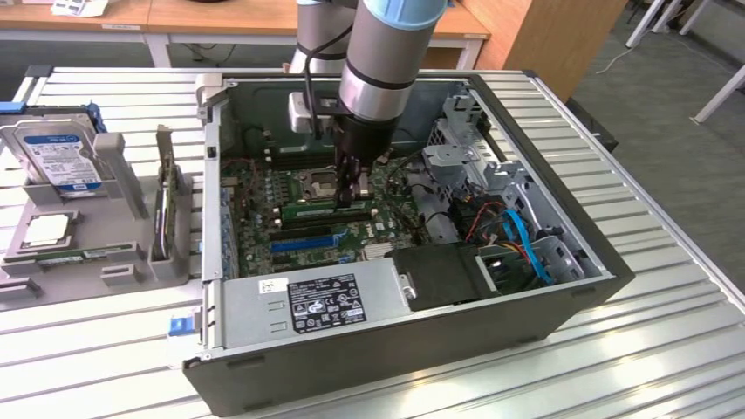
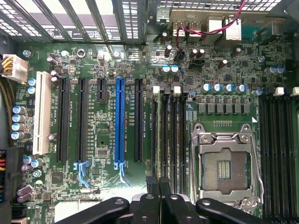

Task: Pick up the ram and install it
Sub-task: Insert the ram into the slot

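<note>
In the exterior view, the gripper (image 1: 349, 196) is being held low inside the open computer case (image 1: 582, 288), just above the motherboard (image 1: 250, 205). The ram (image 1: 317, 210) is being seen directly beneath it as a long green stick standing on edge across the board, beside the blue expansion slot (image 1: 305, 243), and its top edge is being met by the fingertips near the end toward the exterior view's right. Whether the stick is being seated fully in its slot cannot be told. The power supply (image 1: 314, 297) is being shown at the near side of the case. To the exterior view's left, on the slatted table (image 1: 652, 349), a grey tray (image 1: 117, 157) is being used to hold a second green stick (image 1: 87, 255), a silver processor chip (image 1: 47, 229) and a hard drive (image 1: 56, 153). In the wrist view, the black fingers (image 2: 150, 196) are being shown drawn close together, with a slim gap between them, in line with the dark memory slots (image 2: 174, 135); they appear to be pinching the ram's thin edge. An open processor socket (image 2: 224, 163) is being seen just beside those slots.
</note>
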Robot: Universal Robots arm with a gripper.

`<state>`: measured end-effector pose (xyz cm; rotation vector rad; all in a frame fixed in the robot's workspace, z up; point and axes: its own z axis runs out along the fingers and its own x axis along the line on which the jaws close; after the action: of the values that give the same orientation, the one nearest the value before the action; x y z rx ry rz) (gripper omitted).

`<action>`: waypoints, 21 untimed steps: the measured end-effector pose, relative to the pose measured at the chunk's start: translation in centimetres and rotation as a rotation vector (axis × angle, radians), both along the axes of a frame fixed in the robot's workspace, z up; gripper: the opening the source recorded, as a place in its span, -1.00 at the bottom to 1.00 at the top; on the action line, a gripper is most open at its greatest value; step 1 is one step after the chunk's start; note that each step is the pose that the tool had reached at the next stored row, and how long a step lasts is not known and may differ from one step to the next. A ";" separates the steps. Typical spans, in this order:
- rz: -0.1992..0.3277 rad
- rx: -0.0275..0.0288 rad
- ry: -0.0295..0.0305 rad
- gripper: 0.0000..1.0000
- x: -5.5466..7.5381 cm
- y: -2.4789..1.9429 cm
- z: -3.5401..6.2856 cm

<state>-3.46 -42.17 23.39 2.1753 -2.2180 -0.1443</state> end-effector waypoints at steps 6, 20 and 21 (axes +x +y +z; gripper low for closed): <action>0.000 0.0002 -0.0001 -0.76 0.0 0.00 -0.07; 0.000 0.0003 0.0000 -0.76 0.0 0.02 -0.23; 0.000 0.0003 -0.0001 -0.76 0.0 0.01 -0.23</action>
<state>-3.42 -42.15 23.16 2.1755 -2.2182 -0.1445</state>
